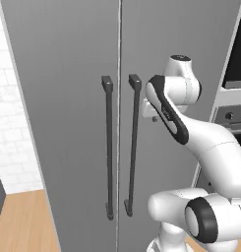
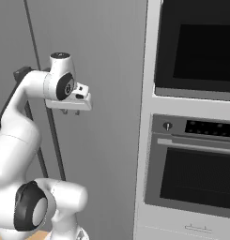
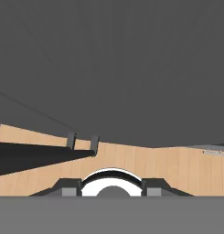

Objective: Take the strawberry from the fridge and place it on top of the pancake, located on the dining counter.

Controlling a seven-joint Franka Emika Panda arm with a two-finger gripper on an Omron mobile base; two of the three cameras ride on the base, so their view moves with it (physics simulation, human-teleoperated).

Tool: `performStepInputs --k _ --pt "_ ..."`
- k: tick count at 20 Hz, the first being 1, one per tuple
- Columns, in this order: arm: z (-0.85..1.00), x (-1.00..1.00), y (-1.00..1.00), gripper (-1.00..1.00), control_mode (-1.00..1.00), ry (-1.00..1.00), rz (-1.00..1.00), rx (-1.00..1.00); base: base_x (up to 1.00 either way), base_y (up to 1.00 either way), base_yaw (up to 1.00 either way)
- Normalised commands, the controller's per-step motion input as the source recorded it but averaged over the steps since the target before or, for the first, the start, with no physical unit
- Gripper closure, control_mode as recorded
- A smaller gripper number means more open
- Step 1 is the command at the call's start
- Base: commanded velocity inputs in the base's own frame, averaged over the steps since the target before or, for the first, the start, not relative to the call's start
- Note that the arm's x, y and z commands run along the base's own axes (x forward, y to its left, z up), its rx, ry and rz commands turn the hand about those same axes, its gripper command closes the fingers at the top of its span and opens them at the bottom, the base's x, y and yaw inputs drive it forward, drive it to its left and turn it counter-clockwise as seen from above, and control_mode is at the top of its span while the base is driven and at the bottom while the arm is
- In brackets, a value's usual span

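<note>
The fridge [image 1: 68, 123] is a tall grey two-door unit and both doors are closed. Two long dark bar handles [image 1: 108, 147] [image 1: 133, 147] run down either side of the door seam. My gripper [image 2: 71, 112] hangs in front of the right door [image 2: 102, 93], near the top of the right handle, with its fingers pointing down. The fingertips stand a little apart with nothing between them. In the hand view the gripper [image 3: 111, 188] looks down along the grey door [image 3: 109, 68] to the handles' lower ends [image 3: 81, 139]. The strawberry, the pancake and the dining counter are out of view.
A black-glass wall oven [image 2: 196, 47] and a second oven [image 2: 196, 178] below it stand right of the fridge. A white brick wall [image 1: 11, 123] is on the left. Light wooden floor [image 1: 23, 221] lies below.
</note>
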Motion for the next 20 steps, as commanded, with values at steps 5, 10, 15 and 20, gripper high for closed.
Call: performStepInputs --k 5,10,15,20 --pt "0.0 0.0 0.0 -1.0 1.0 0.0 0.0 0.0 0.0 0.0 0.0" --pt "0.0 0.0 0.0 -1.0 1.0 0.0 0.0 0.0 -0.43 0.06 0.0" --pt "0.0 0.0 0.0 -1.0 1.0 0.0 0.0 0.0 -0.53 0.38 -0.01" --pt "0.0 0.0 0.0 -1.0 1.0 0.0 0.0 0.0 -0.35 0.44 0.0"
